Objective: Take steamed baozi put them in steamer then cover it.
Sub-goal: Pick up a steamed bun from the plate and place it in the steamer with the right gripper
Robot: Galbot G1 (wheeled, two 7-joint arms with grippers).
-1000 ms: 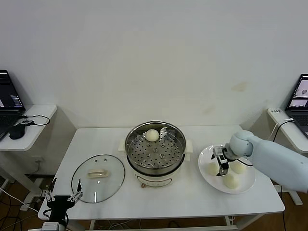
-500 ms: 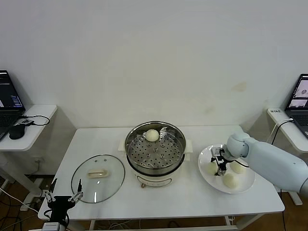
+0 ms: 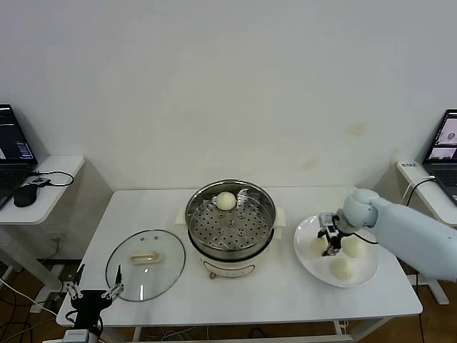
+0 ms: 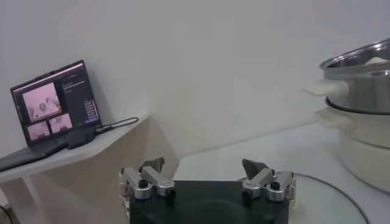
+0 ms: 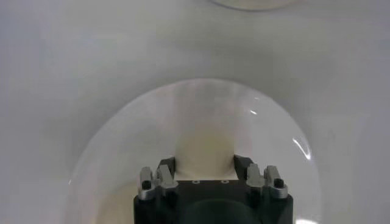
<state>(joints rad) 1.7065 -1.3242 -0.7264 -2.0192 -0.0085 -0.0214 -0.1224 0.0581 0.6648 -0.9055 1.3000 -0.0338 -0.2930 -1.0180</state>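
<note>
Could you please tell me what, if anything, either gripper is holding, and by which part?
The right gripper clamps a baozi by its two sides, over the plate. The left gripper holds nothing.

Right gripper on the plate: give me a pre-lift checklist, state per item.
1. Right gripper shut on a bun: ok, the fingers sit against both sides in the right wrist view.
2. Bun clear of the plate: cannot tell, no gap shows under it.
3. Neighbour buns apart from the fingers: ok for the near one; the one at the far right looks close, cannot tell.
4. Steamer uncovered: ok, the lid lies on the table to its left.
5. Free space on the tray: ok, a single bun sits at the back.
6. Left gripper out of the path: ok, open, held up by the near left edge of the lid.
</note>
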